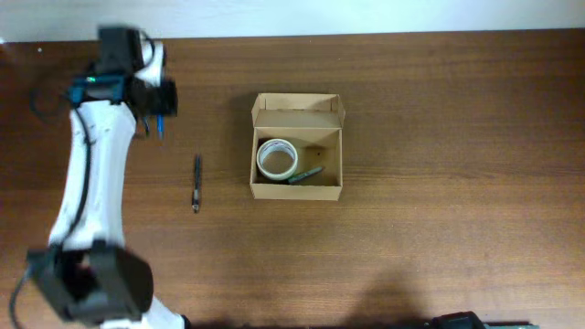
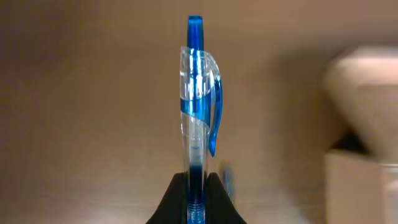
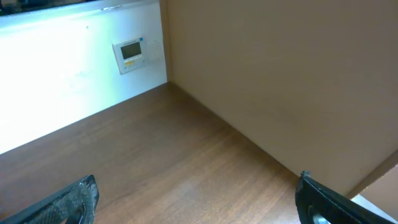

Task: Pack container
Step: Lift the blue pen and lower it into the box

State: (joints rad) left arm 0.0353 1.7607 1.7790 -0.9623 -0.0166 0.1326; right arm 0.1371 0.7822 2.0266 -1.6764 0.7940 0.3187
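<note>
The container [image 1: 297,190], a small tan cardboard box with its flap lid open, sits mid-table. Inside lie a white tape roll [image 1: 275,158] and a dark marker [image 1: 306,174]. My left gripper [image 1: 157,117] is at the far left of the table, well left of the box, and is shut on a blue clear pen [image 2: 196,112]; the pen's tip also shows in the overhead view [image 1: 159,126]. The box's edge appears blurred at the right of the left wrist view [image 2: 364,124]. My right gripper [image 3: 199,205] is open and empty over bare table, and barely shows at the bottom edge in the overhead view.
A black pen [image 1: 196,183] lies on the table between my left gripper and the box. The wooden table [image 1: 439,137] stretches right of the box. A wall with a small white thermostat [image 3: 130,55] shows in the right wrist view.
</note>
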